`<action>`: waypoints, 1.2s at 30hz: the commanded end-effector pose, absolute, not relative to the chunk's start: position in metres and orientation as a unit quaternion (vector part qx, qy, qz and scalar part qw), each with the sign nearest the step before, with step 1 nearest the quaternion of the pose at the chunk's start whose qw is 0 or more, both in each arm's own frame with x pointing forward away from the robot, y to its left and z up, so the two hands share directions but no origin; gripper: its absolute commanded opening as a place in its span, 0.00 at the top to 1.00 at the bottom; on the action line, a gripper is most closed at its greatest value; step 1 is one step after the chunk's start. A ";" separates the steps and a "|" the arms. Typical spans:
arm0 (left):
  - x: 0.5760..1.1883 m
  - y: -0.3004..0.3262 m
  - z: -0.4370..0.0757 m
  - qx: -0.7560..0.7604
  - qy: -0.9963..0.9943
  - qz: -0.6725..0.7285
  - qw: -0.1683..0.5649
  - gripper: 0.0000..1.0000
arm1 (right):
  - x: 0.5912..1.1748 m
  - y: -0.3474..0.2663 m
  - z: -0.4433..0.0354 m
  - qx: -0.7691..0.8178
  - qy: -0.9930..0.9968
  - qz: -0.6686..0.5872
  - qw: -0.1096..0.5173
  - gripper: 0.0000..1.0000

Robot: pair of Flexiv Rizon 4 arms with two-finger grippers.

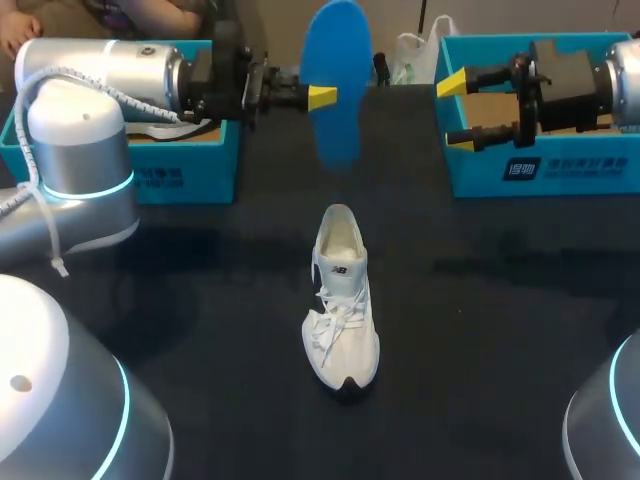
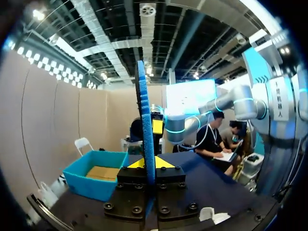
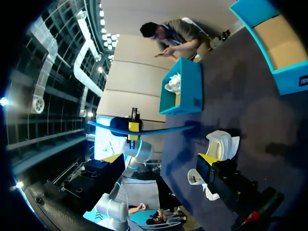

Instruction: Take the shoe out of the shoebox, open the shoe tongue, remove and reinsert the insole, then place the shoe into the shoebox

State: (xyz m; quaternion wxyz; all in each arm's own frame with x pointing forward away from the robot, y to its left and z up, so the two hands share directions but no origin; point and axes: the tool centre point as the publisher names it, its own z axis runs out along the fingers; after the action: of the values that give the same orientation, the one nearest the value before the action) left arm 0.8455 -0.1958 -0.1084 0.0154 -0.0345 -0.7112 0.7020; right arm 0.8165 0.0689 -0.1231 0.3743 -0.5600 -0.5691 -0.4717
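Left gripper pinching blue insole, upright above table far edge, middle. Shoe stands mid-table, toe toward near edge. Right gripper spread, empty, by far-right box. You brace heel with right, tilt insole toe-first, feed into opening slowly.

Left pincer clamped, raised, right pincer spread wide

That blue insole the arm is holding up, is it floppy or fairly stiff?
Probably fairly stiff: the blue insole, pinched by the left gripper, stands nearly straight with only a slight bow. It looks thin, so it is likely light. Its bumpy, foam-like edge may help the grip.
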 end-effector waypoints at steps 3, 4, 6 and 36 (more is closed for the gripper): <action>0.840 -0.195 -0.107 -0.085 -0.691 0.713 -0.081 1.00 | 0.817 0.070 -0.123 -0.561 -0.569 -0.471 0.374 0.00; 0.840 -0.195 -0.107 -0.085 -0.691 0.713 -0.081 1.00 | 0.817 0.070 -0.123 -0.561 -0.569 -0.471 0.374 0.00; 0.840 -0.195 -0.107 -0.085 -0.691 0.713 -0.081 1.00 | 0.817 0.070 -0.123 -0.561 -0.569 -0.471 0.374 0.00; 0.835 -0.198 -0.109 -0.441 -0.593 0.565 -0.365 1.00 | 0.817 0.070 -0.123 -0.561 -0.569 -0.471 0.374 0.00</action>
State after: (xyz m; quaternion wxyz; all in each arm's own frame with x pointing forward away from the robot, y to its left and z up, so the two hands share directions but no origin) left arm 0.8329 -0.1999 -0.1058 -0.2360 -0.2666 -0.6603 0.6612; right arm 0.8163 0.0687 -0.1226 0.3744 -0.5605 -0.5688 -0.4713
